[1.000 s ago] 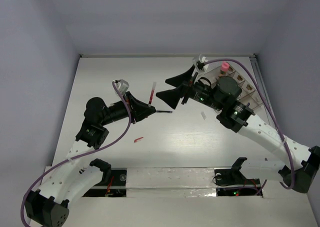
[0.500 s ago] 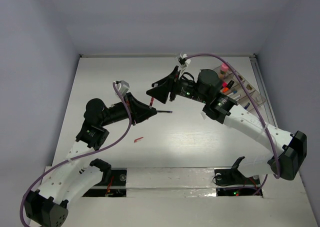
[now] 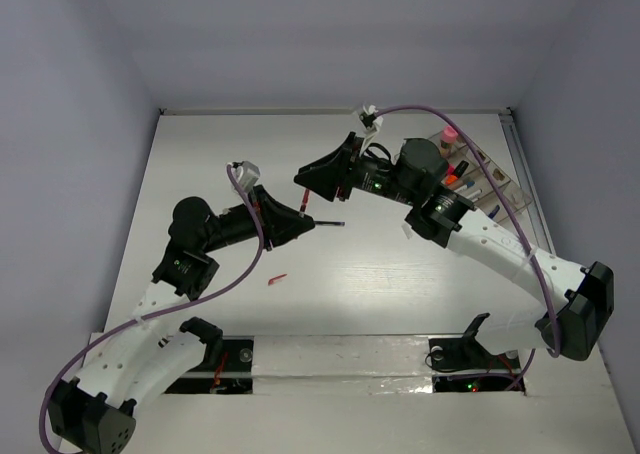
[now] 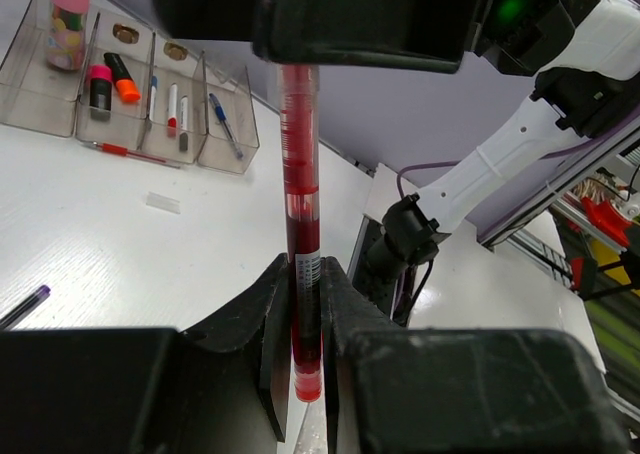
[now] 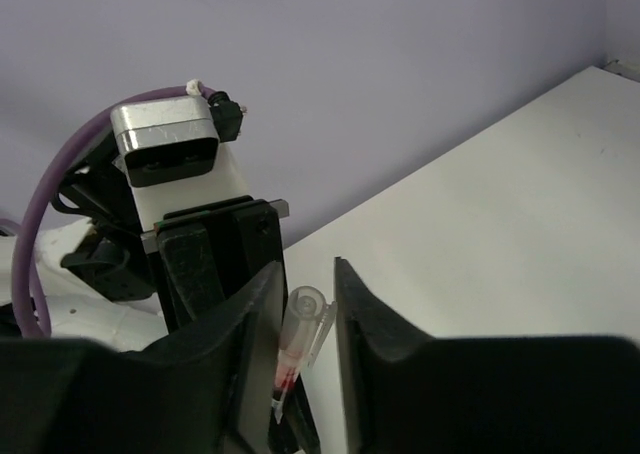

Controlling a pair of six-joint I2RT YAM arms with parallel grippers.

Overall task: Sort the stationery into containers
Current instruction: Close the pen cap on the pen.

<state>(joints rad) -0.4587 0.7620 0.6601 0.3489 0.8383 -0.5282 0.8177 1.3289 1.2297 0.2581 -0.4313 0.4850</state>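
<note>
My left gripper (image 3: 296, 224) (image 4: 305, 304) is shut on the lower end of a red pen (image 4: 300, 174) (image 3: 303, 206) and holds it upright over the middle of the table. My right gripper (image 3: 312, 181) (image 5: 308, 294) reaches in from the right and straddles the pen's clear cap (image 5: 305, 319). Its jaws are narrow but still open: one finger lies against the cap, and a slim gap shows at the other. The clear organiser tray (image 3: 497, 186) (image 4: 225, 139) stands at the far right. It holds a pink-capped bottle (image 3: 450, 134) (image 4: 68, 14), an orange marker (image 4: 122, 74) and thin pens.
A dark pen (image 3: 325, 223) (image 4: 25, 306) lies on the table under the grippers. A small red piece (image 3: 277, 278) lies nearer the front. A white piece (image 3: 407, 231) (image 4: 163, 202) and another red pen (image 4: 125, 152) lie beside the tray.
My right arm has moved a short way left to the pen in my left gripper, and its jaws have narrowed from wide open around the cap. The left arm has stayed still.
</note>
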